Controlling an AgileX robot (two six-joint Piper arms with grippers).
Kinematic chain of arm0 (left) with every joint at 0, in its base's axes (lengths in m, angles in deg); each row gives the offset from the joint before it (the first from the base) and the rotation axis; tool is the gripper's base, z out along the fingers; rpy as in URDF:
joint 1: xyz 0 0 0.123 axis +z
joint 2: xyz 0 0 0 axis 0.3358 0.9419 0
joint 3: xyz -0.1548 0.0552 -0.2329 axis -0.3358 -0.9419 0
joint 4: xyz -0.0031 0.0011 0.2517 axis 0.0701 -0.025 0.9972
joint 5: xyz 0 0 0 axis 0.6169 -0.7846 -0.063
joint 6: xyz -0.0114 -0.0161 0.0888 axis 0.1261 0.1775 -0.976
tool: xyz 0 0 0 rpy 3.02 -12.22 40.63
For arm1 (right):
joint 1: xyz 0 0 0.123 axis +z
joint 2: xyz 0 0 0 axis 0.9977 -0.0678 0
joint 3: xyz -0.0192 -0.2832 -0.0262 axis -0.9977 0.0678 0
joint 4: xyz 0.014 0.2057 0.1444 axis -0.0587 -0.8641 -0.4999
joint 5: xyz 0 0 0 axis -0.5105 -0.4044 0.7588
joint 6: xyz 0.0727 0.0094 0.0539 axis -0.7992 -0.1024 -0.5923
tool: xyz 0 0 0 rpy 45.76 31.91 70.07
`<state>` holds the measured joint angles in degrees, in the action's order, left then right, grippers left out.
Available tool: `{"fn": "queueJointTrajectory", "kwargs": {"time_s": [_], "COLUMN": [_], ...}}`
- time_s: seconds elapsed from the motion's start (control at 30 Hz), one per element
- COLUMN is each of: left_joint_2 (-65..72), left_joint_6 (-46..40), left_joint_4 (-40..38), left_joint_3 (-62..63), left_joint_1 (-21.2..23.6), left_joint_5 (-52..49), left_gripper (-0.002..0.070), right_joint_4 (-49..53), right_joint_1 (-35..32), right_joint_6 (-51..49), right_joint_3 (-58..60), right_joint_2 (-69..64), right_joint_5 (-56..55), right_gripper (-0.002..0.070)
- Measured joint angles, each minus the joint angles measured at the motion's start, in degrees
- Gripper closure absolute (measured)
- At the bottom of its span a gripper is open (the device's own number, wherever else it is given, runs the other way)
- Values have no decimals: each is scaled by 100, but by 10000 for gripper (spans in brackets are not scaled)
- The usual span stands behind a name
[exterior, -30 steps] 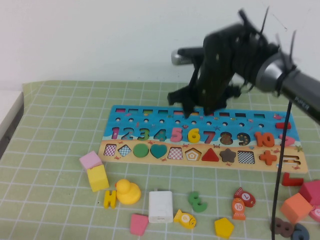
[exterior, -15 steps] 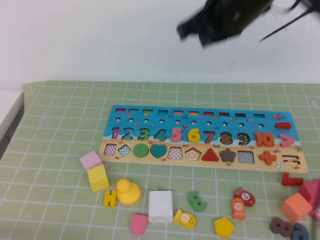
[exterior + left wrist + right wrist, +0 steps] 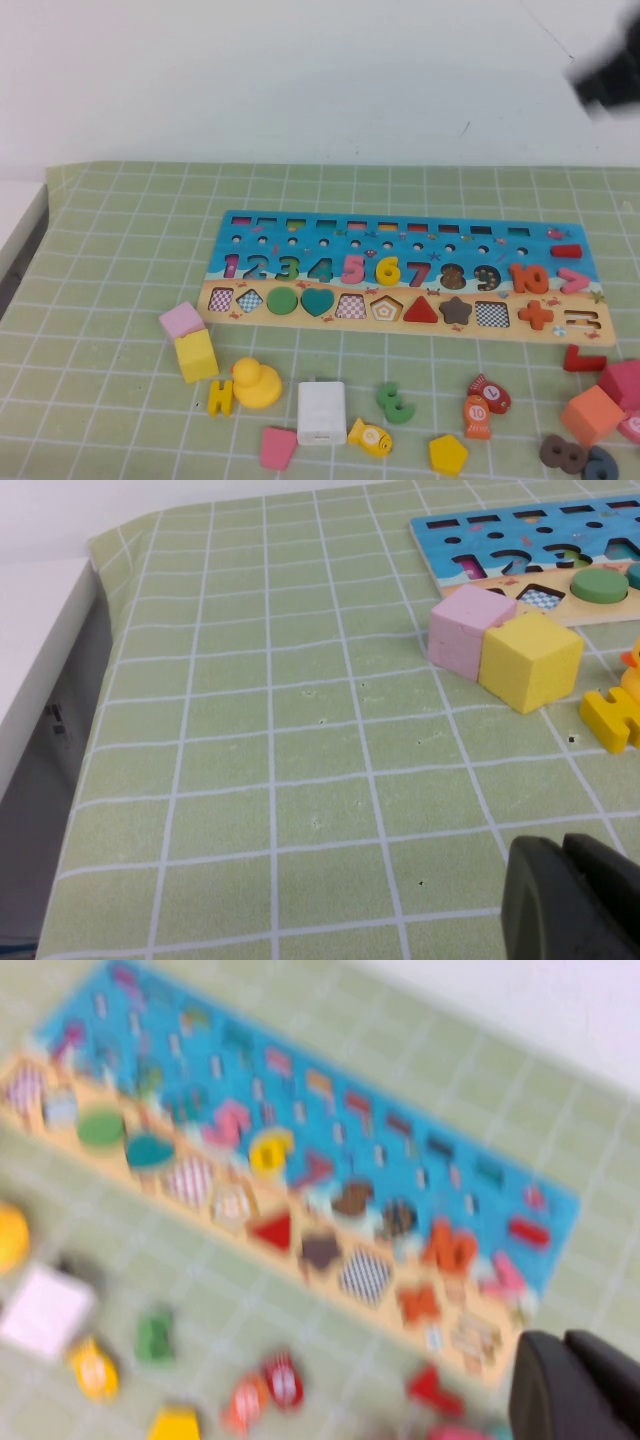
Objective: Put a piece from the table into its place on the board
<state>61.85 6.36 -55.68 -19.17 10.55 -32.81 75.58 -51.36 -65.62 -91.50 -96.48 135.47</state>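
Already done: the piece (image 3: 387,270), a flat yellow wooden numeral 6, sits in its slot in the board's number row, between the pink 5 (image 3: 353,269) and the red 7 (image 3: 418,273); judged from this, the placing is finished and only pulling the arm clear is left.
Left pincer (image 3: 570,900): low at the counter's near edge, well short of the cubes; its dark fingers look pressed together with nothing between them.
Counter: a light green mat with a white grid of squares, matte and smooth.
Pink cube (image 3: 181,320) and yellow cube (image 3: 196,355): just off the board's lower left corner, touching each other, soft-looking with blunt edges.
Board (image 3: 300,235): a long wooden rectangle, glossy blue upper part with coloured numerals 1 to 10, tan lower strip with shape cut-outs; several cut-outs show checker patterns and look unfilled.
Loose bits in front of the board: a yellow duck (image 3: 256,384), a white block (image 3: 321,411), a curly green numeral (image 3: 396,403), a yellow pentagon (image 3: 448,455); all lie apart from the board.
Right pincer (image 3: 610,82): a dark blur high above the board's right end, well clear of it; its fingers are closed and it carries nothing.
Right end of the board: red and orange blocks (image 3: 600,400) piled beside it on the mat.
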Motion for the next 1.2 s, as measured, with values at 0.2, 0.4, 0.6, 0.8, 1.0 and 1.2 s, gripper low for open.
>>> {"fn": "queueJointTrajectory", "kwargs": {"time_s": [0.2, 0.4, 0.6, 0.8, 1.0, 1.2], "left_joint_2": [0, 0, 0, 0, 0, 0], "left_joint_6": [0, 0, 0, 0, 0, 0], "left_joint_4": [0, 0, 0, 0, 0, 0], "left_joint_3": [0, 0, 0, 0, 0, 0], "left_joint_1": [0, 0, 0, 0, 0, 0], "left_joint_5": [0, 0, 0, 0, 0, 0], "left_gripper": [677, 677, 677, 677, 677, 677], "right_joint_4": [29, 29, 38, 38, 26, 14], "right_joint_1": [0, 0, 0, 0, 0, 0], "right_joint_6": [-124, -456, -601, -613, -635, -639], "right_joint_3": [2059, 4134, 5982, 6912, 7050, 7050], "right_joint_2": [1433, 2836, 4440, 5501, 5744, 5756], "right_joint_5": [-297, -1329, -2435, -2568, -2411, -2346], "right_gripper": [677, 677, 677, 677, 677, 677]}}
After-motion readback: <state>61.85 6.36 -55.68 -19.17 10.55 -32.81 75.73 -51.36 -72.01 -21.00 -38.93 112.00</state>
